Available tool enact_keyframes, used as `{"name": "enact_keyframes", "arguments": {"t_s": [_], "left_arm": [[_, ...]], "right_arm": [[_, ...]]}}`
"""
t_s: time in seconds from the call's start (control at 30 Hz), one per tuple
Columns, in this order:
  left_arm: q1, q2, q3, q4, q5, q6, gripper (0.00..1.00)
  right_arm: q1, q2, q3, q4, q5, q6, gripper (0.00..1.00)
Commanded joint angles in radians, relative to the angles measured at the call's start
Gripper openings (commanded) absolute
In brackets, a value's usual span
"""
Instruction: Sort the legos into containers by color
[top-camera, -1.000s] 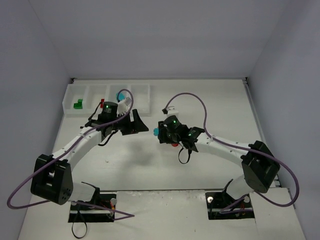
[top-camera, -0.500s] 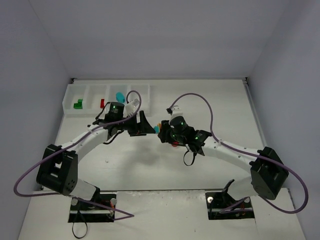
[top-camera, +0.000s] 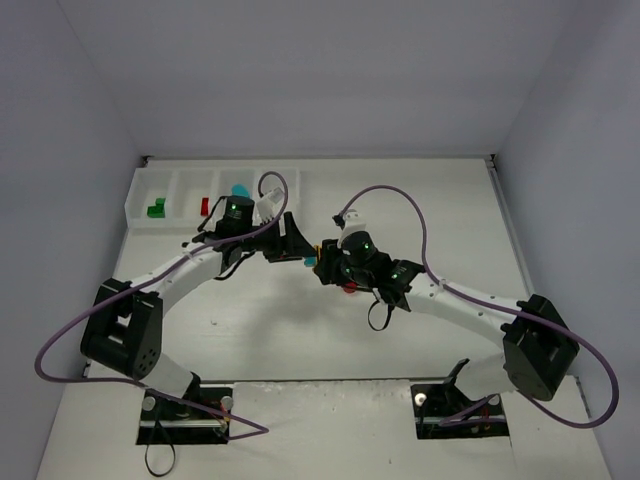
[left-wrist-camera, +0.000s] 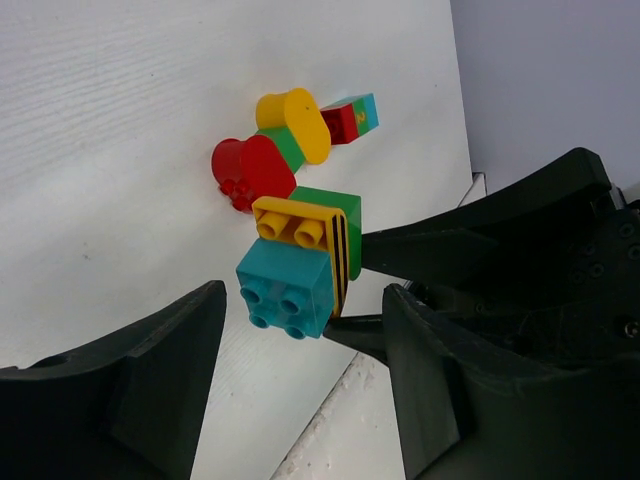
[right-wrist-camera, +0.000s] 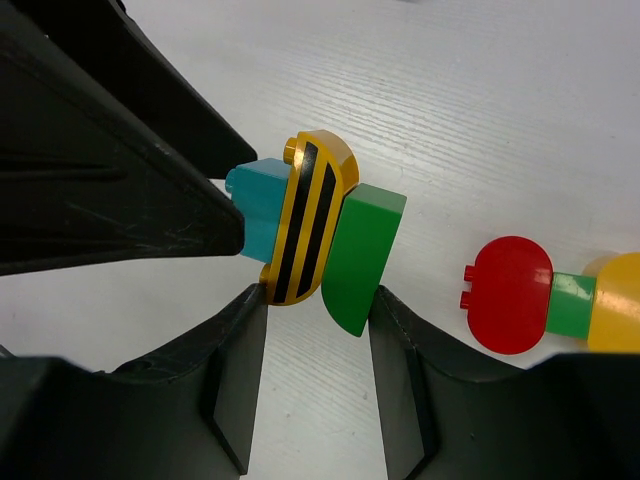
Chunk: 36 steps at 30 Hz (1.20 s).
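My right gripper (top-camera: 322, 262) (right-wrist-camera: 320, 295) is shut on a stack of legos held above the table: a cyan brick (right-wrist-camera: 255, 215), a yellow rounded brick with black stripes (right-wrist-camera: 310, 215) and a green rounded brick (right-wrist-camera: 362, 255). My left gripper (top-camera: 297, 245) (left-wrist-camera: 300, 300) is open, with its jaws on either side of the cyan brick (left-wrist-camera: 285, 290) and not touching it. A second stack lies on the table: red rounded (left-wrist-camera: 250, 170), green, yellow (left-wrist-camera: 295, 122), red and cyan pieces. The tray of containers (top-camera: 185, 180) at the back left holds a green (top-camera: 155, 210), a red (top-camera: 204, 206) and a cyan lego (top-camera: 239, 191).
Both arms meet over the middle of the table. The red rounded lego (top-camera: 349, 289) of the lying stack shows just beneath the right wrist. Grey walls close in the table at the back and on both sides.
My left gripper has swung right, away from the tray, up to the stack in my right gripper. The right gripper rose slightly, then held still.
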Motion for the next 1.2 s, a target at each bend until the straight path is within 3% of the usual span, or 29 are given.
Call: {"name": "enact_keyframes", "arguments": {"t_s": [0.0, 0.27, 0.43, 0.9, 1.03, 1.1, 1.17], "left_arm": [[-0.009, 0.005, 0.053, 0.085, 0.028, -0.022, 0.57], [-0.012, 0.027, 0.046, 0.087, 0.042, -0.023, 0.55], [-0.012, 0.032, 0.046, 0.110, 0.046, -0.034, 0.46], [-0.012, 0.078, 0.053, 0.199, 0.092, -0.088, 0.45], [-0.012, 0.076, 0.050, 0.208, 0.094, -0.094, 0.24], [-0.012, 0.075, 0.049, 0.212, 0.097, -0.098, 0.04], [-0.010, 0.075, 0.049, 0.212, 0.100, -0.106, 0.00]], "right_arm": [[-0.008, -0.040, 0.005, 0.077, -0.002, -0.009, 0.00], [-0.028, -0.040, -0.005, 0.089, -0.017, -0.006, 0.00], [-0.051, -0.042, -0.009, 0.103, -0.059, -0.001, 0.00], [-0.080, -0.051, -0.018, 0.121, -0.099, -0.003, 0.00], [-0.091, -0.053, -0.028, 0.129, -0.106, 0.000, 0.00], [-0.096, -0.051, -0.032, 0.133, -0.109, 0.000, 0.00], [-0.102, -0.050, -0.040, 0.135, -0.109, 0.003, 0.00]]}}
